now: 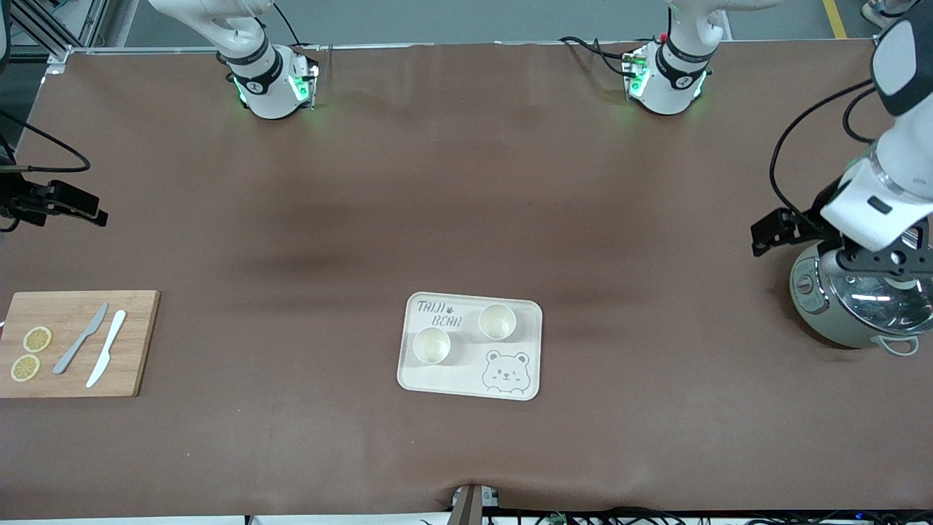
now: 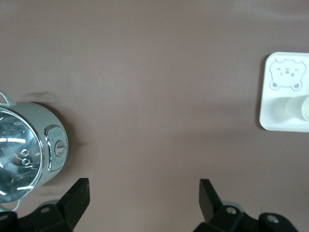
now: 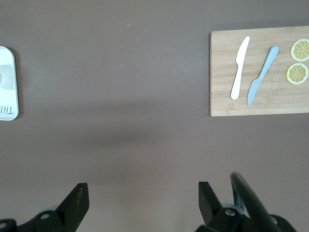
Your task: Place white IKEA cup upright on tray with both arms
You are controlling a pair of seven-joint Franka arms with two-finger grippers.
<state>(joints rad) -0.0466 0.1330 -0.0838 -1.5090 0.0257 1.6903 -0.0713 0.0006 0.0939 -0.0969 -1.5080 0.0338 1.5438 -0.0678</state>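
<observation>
Cups (image 1: 497,321) x2 already upright on tray (image 1: 525,312), lower middle of frame. Prob light, stiff, slick; grab by rim. Left gripper (image 2: 144,198) over pot (image 1: 849,306), right gripper (image 3: 143,199) frame-left edge, both wide open, empty.

Glossy white arms (image 1: 900,146), black joint bands, black cables, green-lit bases.

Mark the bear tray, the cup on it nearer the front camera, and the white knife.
bear tray (image 1: 466,389), front view, bare surface near its front rim.
nearer cup (image 1: 431,345), front view, inside the cup's mouth.
white knife (image 3: 240,67), right wrist view, mid-blade.
</observation>
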